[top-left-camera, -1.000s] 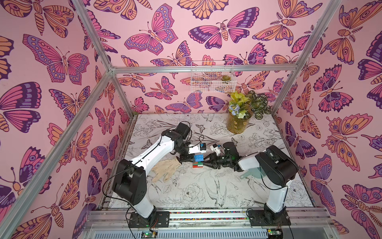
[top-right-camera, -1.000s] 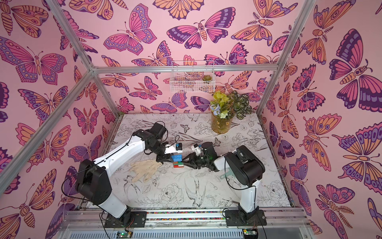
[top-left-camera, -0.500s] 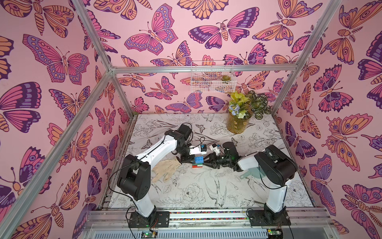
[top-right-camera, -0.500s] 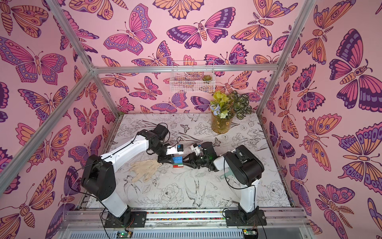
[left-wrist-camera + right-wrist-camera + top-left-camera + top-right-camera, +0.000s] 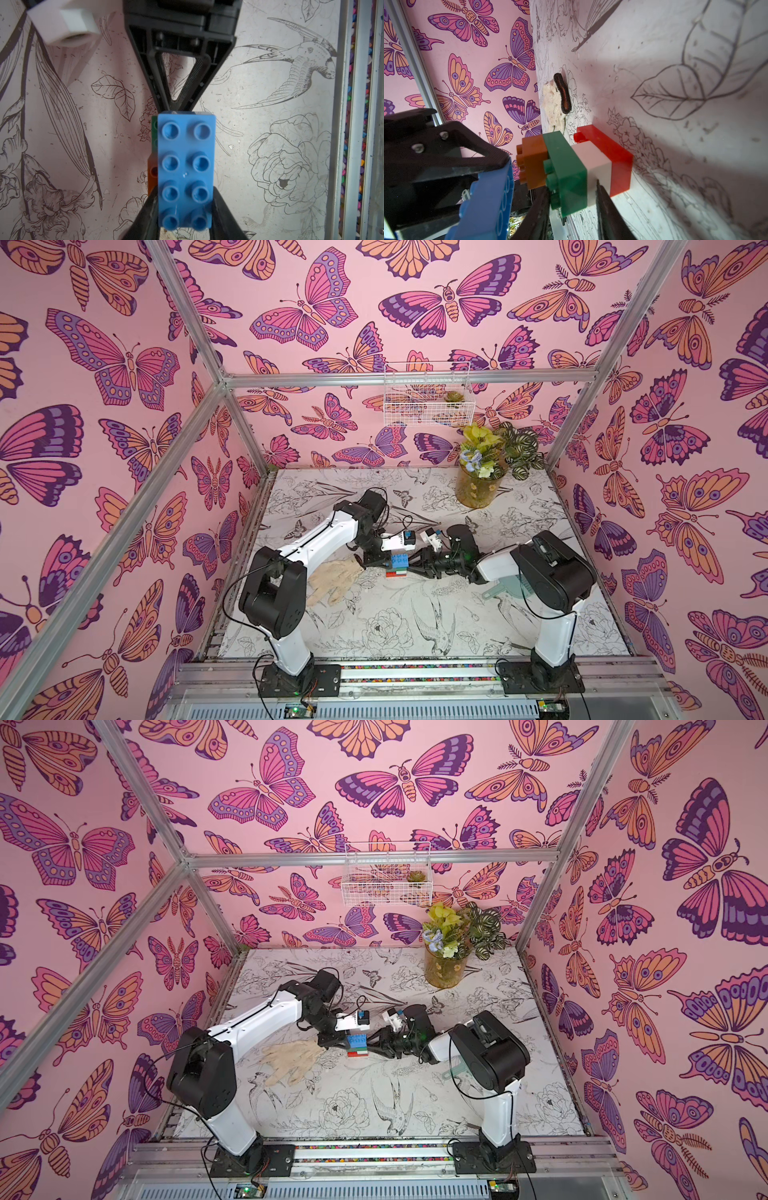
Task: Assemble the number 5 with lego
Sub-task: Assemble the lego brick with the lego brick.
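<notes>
room: pink butterfly wallpaper on the walls [image 5: 124, 364], bare metal frame [image 5: 311, 379], and a table top [image 5: 374, 635] printed with black-and-white birds and flowers.
back corner: glass vase [image 5: 478, 491] of flowers on the far right of the table, with a white wire basket [image 5: 428, 398] hanging on the back wall above it.
blue brick [image 5: 186, 172]: the long one, studs facing the left wrist camera. It's held level right over the stack, about mid-table in both top views.
left gripper [image 5: 185, 191]: jaws clamped on the two long sides of the blue brick near one end, so it's carrying it.
stack [image 5: 577, 166]: red brick [image 5: 612, 158] flat on the table, white brick [image 5: 593, 164] on that, then green brick [image 5: 564, 166], and orange brick [image 5: 532, 164] on top.
gap: the right wrist camera shows a thin sliver between the blue brick and the orange studs, so it's not pressed on yet. From the left wrist camera only slim edges of green and orange peek out along one side.
right gripper [image 5: 573, 187]: jaws narrow, pinching the stack from the sides around the green and white layers.
arms: they come at the bricks from opposite sides, tips almost facing each other.
glove [image 5: 334, 578]: beige, lying flat just beside the left gripper.
dustpan [image 5: 505, 591]: pale teal, mostly hidden under the right arm.
</notes>
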Tool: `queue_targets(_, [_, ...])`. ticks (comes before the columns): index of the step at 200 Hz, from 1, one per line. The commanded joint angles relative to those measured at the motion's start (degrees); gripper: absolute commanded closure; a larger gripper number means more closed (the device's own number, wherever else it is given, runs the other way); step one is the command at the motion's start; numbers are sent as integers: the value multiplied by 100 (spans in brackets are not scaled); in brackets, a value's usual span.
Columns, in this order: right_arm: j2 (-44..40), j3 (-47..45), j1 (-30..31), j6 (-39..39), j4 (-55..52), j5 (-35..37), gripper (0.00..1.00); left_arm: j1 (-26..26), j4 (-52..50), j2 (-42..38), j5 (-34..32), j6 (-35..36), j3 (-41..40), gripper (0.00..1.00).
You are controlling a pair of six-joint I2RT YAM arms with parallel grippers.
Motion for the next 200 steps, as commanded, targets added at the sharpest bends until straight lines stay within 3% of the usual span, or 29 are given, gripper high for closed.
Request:
queue_targets(1, [184,80,44,-76,-189,10,62,48,111,105,-56,29,58,100])
queue_targets(200, [221,144,44,-117,-289,-5,62,109,178,237,-119,99,-172,100])
